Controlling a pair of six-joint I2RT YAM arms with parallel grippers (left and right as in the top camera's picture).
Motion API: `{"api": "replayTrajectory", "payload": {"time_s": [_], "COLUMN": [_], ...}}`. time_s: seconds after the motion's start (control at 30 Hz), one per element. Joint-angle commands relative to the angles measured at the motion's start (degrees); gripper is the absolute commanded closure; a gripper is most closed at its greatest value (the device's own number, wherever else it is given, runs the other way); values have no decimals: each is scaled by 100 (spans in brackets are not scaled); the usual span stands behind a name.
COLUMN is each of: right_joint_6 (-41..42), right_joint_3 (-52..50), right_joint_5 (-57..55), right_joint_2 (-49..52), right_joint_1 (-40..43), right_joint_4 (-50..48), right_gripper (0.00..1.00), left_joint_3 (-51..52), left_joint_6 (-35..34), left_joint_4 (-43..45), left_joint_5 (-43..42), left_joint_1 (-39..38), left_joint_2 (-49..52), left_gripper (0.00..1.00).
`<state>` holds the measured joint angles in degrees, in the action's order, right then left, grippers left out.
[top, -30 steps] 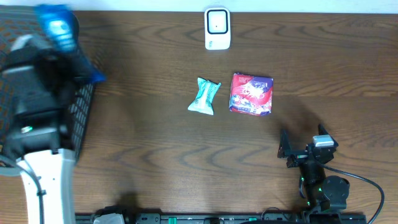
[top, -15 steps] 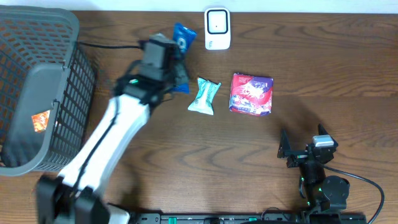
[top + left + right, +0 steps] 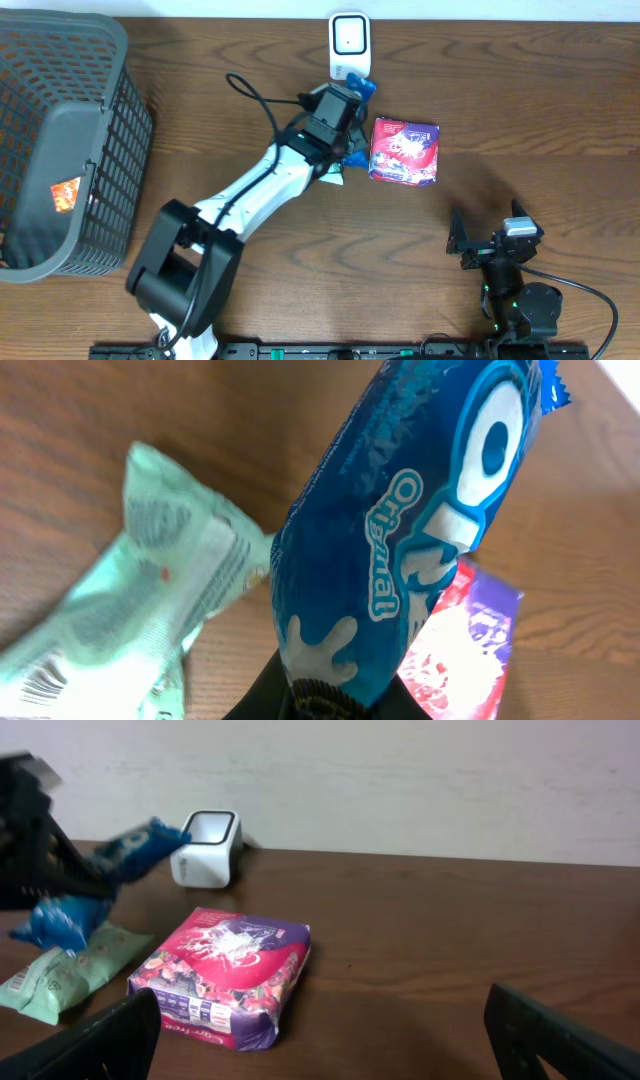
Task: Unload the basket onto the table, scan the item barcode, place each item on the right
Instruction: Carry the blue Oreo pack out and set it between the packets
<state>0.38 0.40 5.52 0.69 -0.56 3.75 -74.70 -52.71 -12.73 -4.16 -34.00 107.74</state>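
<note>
My left gripper (image 3: 343, 108) is shut on a blue snack packet (image 3: 364, 89), held just in front of the white scanner (image 3: 349, 45) at the table's far edge. In the left wrist view the blue packet (image 3: 400, 530) fills the middle, its lower end pinched in my left gripper (image 3: 325, 698). From the right wrist view the blue packet (image 3: 110, 870) hangs left of the scanner (image 3: 207, 848). No barcode shows on the packet. My right gripper (image 3: 490, 240) rests open near the front right, nothing between its fingers (image 3: 100, 1040).
A red and purple packet (image 3: 404, 151) lies right of my left arm. A mint green packet (image 3: 130, 610) lies under the arm, mostly hidden from overhead. A dark mesh basket (image 3: 120, 130) holding an orange-labelled item stands at the far left.
My left arm has swung from above the basket across to the right, carrying the blue packet up to the scanner. The right arm has not moved.
</note>
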Motion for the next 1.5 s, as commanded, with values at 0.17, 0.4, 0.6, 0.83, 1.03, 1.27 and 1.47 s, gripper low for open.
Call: {"api": "replayTrajectory", "payload": {"time_s": [0.17, 0.4, 0.6, 0.83, 1.03, 1.27, 1.47], "right_joint_6": [-66, -66, -66, -66, -66, -66, -66], "right_joint_3": [-4, -2, -2, -2, -2, -4, -4], "right_joint_5": [-4, -4, -4, -4, -4, -4, -4], "right_joint_2": [-31, -31, -31, -31, -31, -31, -31], "right_joint_1": [-72, -72, -72, -72, -72, -72, -72], "right_joint_4": [24, 22, 24, 24, 22, 24, 24], "right_gripper": [1, 1, 1, 1, 1, 1, 1], "left_joint_3": [-55, -57, -57, -57, -57, -57, -55], "left_joint_6": [-223, 184, 415, 1716, 1622, 1384, 1386], "left_joint_4": [39, 350, 374, 382, 297, -483, -1569], "left_joint_5": [11, -603, -636, -634, -605, 597, 1128], "left_joint_1": [-81, 44, 660, 2009, 3724, 5810, 6708], "left_joint_2": [337, -17, -935, -2234, -3265, -3569, -2977], "left_gripper": [58, 43, 43, 43, 43, 34, 32]}}
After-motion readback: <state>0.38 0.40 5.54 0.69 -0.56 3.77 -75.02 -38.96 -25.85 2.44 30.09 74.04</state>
